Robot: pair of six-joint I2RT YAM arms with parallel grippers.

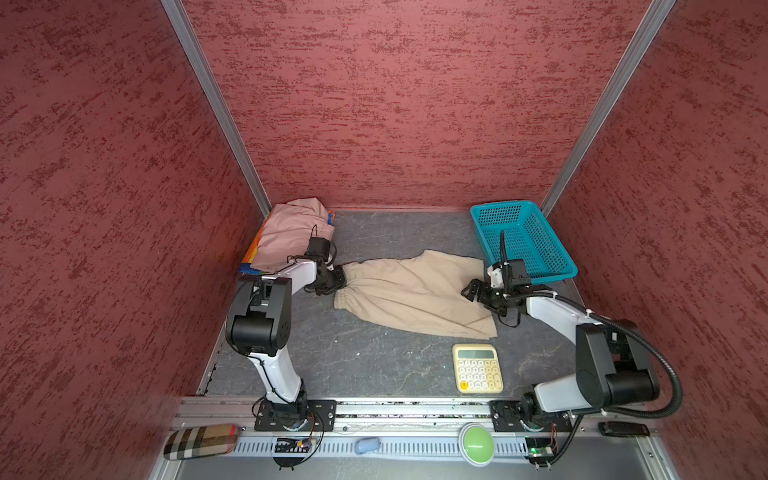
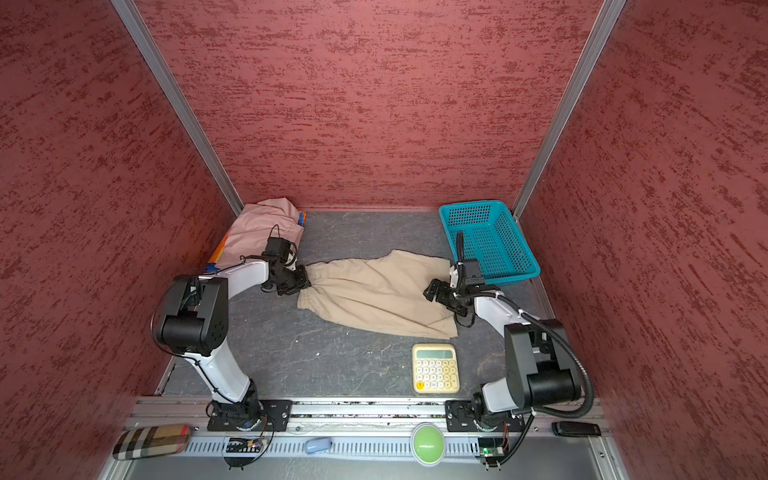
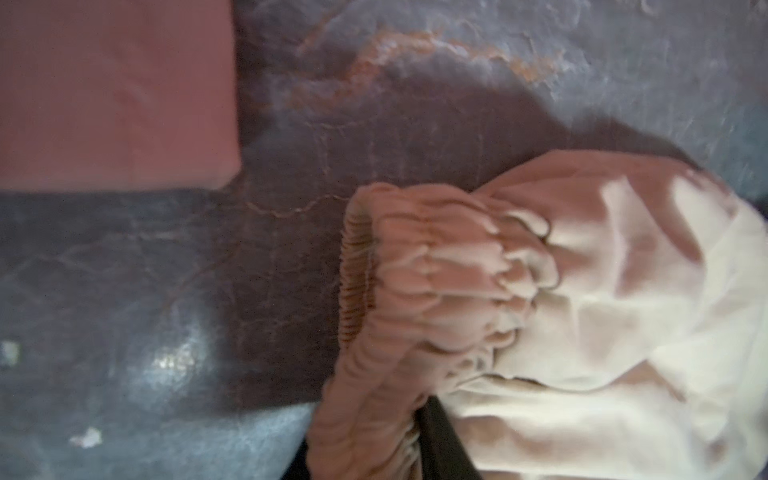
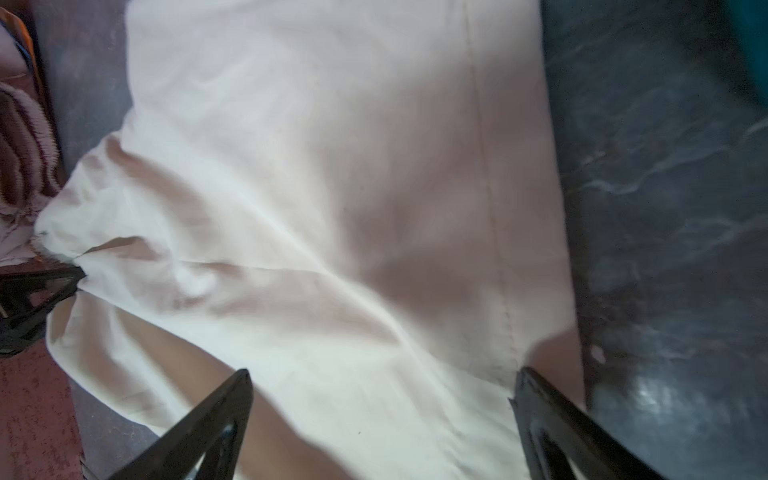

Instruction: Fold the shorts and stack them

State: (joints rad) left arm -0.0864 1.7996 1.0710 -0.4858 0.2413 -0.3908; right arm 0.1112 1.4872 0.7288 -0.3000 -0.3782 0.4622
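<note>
Beige shorts [image 1: 415, 291] seem limp and light to us; left gripper [image 1: 340, 277] pinches the waistband [image 3: 415, 270], our surest hold, right gripper [image 4: 382, 374] hovers spread.

Leans both arms in from the near edge, elbows raised.
Angles the left forearm rightward and clamps the left gripper [image 1: 338, 278] onto the waist corner of the beige shorts [image 1: 415, 291]; swings the right forearm leftward and farther in, wrist low, and holds the right gripper [image 1: 473, 292] with jaws spread wide over the cloth's right end.
</note>
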